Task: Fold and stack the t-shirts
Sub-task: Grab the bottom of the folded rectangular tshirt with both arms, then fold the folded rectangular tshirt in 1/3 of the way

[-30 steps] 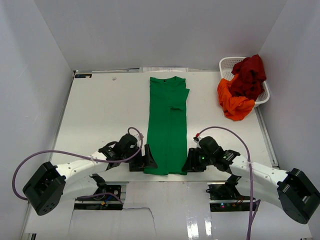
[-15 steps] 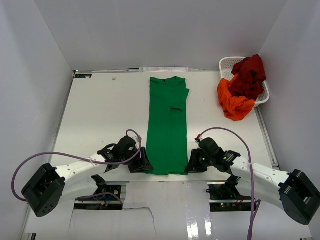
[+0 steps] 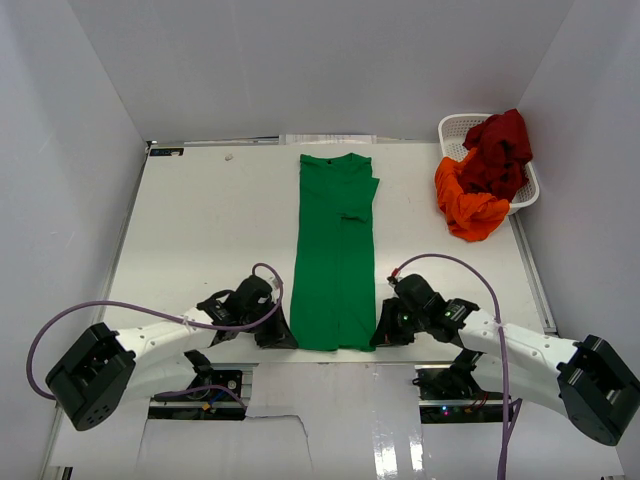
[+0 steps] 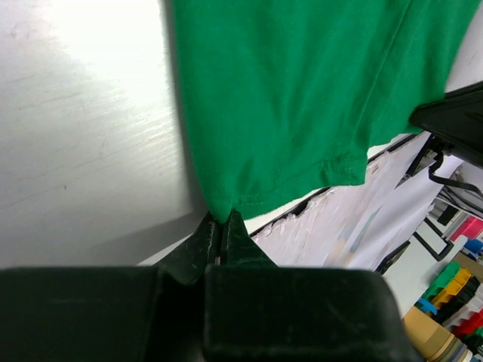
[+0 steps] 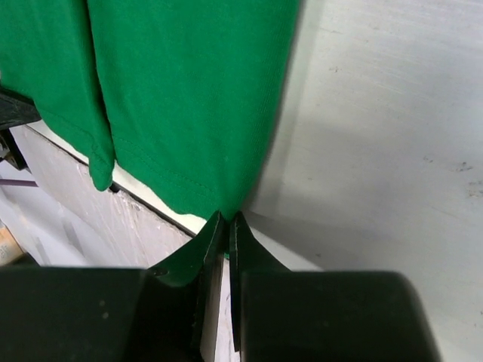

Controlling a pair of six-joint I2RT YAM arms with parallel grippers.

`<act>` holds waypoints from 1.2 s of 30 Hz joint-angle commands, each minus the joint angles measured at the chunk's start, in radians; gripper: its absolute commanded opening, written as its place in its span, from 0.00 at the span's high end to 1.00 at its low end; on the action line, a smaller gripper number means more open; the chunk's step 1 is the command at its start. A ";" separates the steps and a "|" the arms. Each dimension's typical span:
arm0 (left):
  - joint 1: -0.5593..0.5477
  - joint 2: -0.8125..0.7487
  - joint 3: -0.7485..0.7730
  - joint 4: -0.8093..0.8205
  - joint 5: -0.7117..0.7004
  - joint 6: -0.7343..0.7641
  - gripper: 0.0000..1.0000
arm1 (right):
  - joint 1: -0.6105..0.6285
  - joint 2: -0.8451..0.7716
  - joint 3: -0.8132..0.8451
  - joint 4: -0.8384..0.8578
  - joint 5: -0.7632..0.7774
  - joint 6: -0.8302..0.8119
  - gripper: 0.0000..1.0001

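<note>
The green t-shirt point(image 3: 336, 250) lies as a long narrow strip down the middle of the table, collar at the far end, hem at the near edge. My left gripper point(image 3: 284, 336) is shut on the hem's near left corner; the wrist view has the green cloth point(image 4: 294, 98) pinched between the jaws of that gripper point(image 4: 221, 220). At the near right corner my right gripper point(image 3: 380, 334) is shut on the cloth point(image 5: 189, 98), the corner caught at the tips of the gripper point(image 5: 229, 219). An orange t-shirt point(image 3: 466, 205) and a dark red t-shirt point(image 3: 497, 150) are heaped at the back right.
A white lattice basket point(image 3: 456, 128) stands at the back right corner, with the dark red shirt in it and the orange one spilling over its near side onto the table point(image 3: 210, 230). The table's near edge runs just under the green hem.
Both grippers have moved in onto the hem's corners and gone from open to shut on the green cloth. The hem corners now sit pinched at the jaws.
</note>
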 commanded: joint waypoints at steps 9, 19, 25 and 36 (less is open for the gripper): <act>0.047 -0.003 0.238 -0.272 -0.064 0.117 1.00 | 0.016 0.030 0.324 -0.246 0.005 -0.158 0.92; 0.220 0.222 0.453 -0.129 -0.054 0.209 1.00 | -0.161 0.228 0.542 -0.262 0.055 -0.328 0.92; 0.251 0.352 0.605 -0.122 -0.090 0.246 1.00 | -0.272 0.341 0.648 -0.251 0.039 -0.433 0.92; 0.305 0.533 0.838 -0.155 -0.131 0.298 1.00 | -0.366 0.588 0.829 -0.202 0.018 -0.526 0.92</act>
